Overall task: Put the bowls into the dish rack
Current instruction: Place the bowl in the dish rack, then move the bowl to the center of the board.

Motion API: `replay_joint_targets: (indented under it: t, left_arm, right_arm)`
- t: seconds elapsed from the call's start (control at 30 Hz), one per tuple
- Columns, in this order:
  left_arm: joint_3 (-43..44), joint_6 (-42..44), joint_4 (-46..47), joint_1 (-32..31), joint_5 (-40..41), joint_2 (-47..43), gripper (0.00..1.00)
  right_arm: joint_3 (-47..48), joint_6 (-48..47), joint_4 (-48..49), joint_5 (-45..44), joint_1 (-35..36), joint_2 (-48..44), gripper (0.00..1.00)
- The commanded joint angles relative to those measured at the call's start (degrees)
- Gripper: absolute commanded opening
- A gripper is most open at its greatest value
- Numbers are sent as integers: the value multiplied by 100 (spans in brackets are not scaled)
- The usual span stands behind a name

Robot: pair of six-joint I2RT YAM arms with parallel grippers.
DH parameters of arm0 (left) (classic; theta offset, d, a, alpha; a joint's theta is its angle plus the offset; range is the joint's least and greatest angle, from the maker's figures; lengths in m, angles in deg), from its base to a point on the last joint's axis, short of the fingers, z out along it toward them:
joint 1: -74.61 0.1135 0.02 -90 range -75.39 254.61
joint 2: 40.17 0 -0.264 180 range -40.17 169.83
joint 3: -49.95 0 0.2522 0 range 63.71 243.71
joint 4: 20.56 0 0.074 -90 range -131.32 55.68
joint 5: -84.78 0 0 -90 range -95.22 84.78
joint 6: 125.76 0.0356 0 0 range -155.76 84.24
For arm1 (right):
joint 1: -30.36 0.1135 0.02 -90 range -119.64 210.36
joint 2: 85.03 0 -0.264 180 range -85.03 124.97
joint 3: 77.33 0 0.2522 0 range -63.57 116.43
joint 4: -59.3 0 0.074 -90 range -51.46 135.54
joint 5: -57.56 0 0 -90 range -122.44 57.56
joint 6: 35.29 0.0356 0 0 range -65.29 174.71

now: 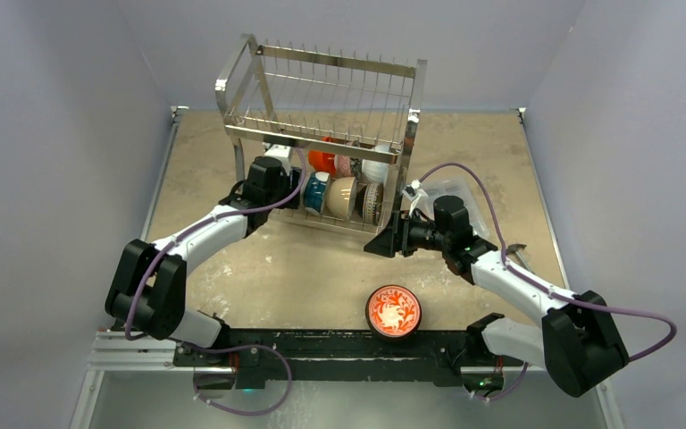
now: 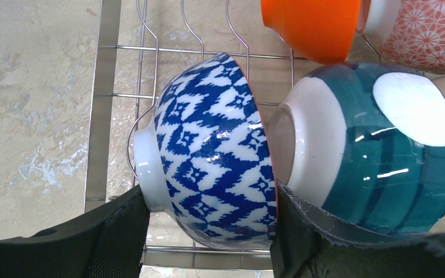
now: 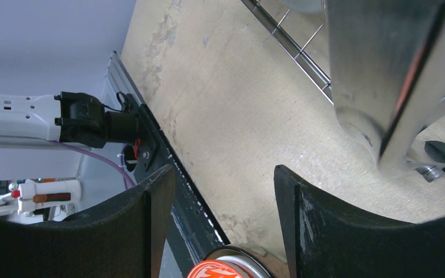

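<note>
Your left tool (image 2: 210, 200) clasps the blue bowl (image 2: 208, 150), which stands on edge in the rack (image 1: 322, 67), just beside a teal bowl (image 2: 394, 156). If you let go before it seats between the wires, it may tip into that neighbour. Your right tool (image 3: 225, 202) gapes empty near the rack's leg, and the red bowl (image 1: 394, 310) sits on the bench (image 1: 304, 268).

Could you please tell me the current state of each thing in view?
dish rack: upright, bowls on its lower tier.
blue patterned bowl: on edge in the rack, gripped by the left end effector.
teal bowl: on edge in the rack.
red floral bowl: upright on the table, not loaded.
right end effector: open, empty.
</note>
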Motion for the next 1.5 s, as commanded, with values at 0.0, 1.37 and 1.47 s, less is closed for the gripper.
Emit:
replay_joint_targets:
  t: [0.0,1.37,1.47]
  left_arm:
    - [142,-29,107,-27,333,-210,67]
    - [-1403,-1458,-1551,-273,-1482,-3286,98]
    - [-1461,-1586,-1255,-275,-1995,-3226,97]
  right_arm:
    - [82,-113,17,49,20,-96,66]
    - [845,-57,-4592,-1997,19,-1781,69]
    - [759,26,-4928,-1907,17,-1869,69]
